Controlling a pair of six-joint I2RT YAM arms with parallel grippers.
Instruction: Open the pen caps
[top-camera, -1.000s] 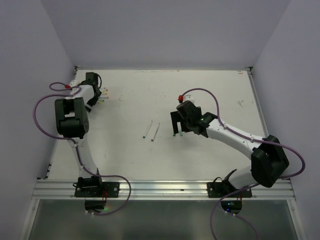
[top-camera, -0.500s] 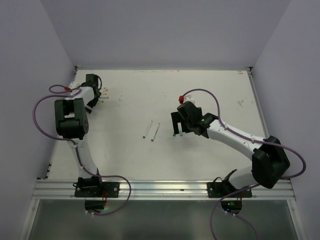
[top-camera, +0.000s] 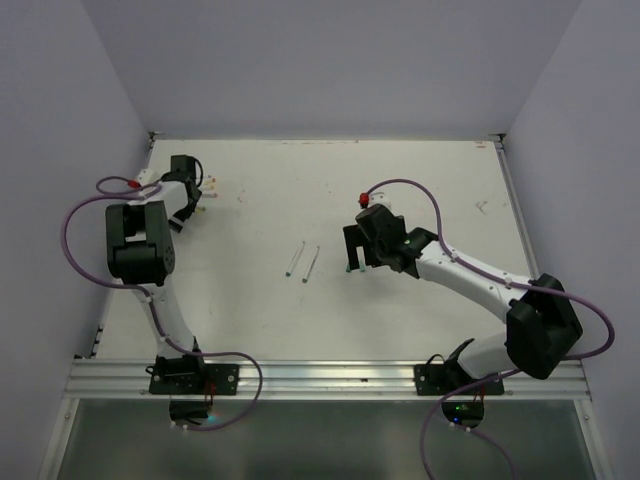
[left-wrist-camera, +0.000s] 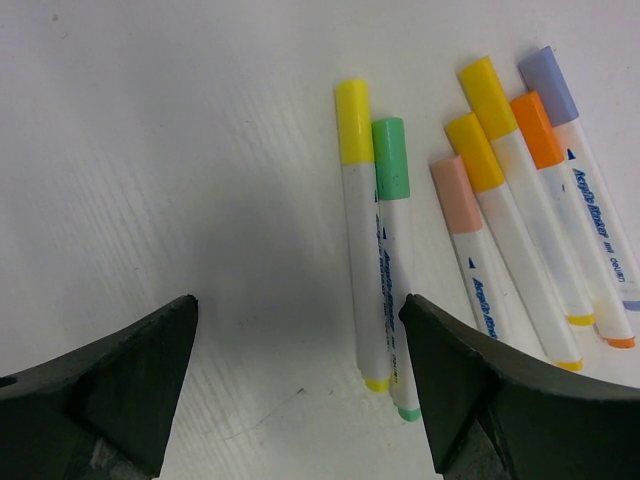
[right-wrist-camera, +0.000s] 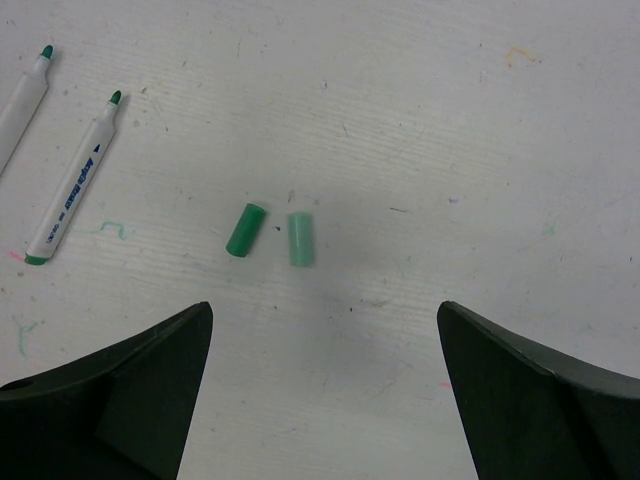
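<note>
White table (top-camera: 300, 190) ringed by lavender walls fills my overhead feed, and from up there the pens are only slivers. My left wrist camera resolves what the overhead cannot. It shows seven capped pens (left-wrist-camera: 360, 270) lying side by side near the far-left corner, their caps (left-wrist-camera: 390, 158) yellow, green, salmon, yellow, yellow, orange and lavender.

My right wrist camera gives me two loose caps (right-wrist-camera: 244, 230), one dark green and one pale green, just beside each other but not touching. To their left lie two uncapped pens (right-wrist-camera: 75, 190) with green tips bared. On the overhead feed those two lie mid-table, well apart from the capped cluster.

The cluster lies close to the table's left edge and the wall, so room is tight there. Mid-table is open all round.

The left gripper (left-wrist-camera: 298, 305) is spread wide over bare table and holds nothing, one finger just beside the tail of the green-capped one. The right gripper (right-wrist-camera: 325, 310) is likewise wide apart and empty, hovering over the loose caps.
</note>
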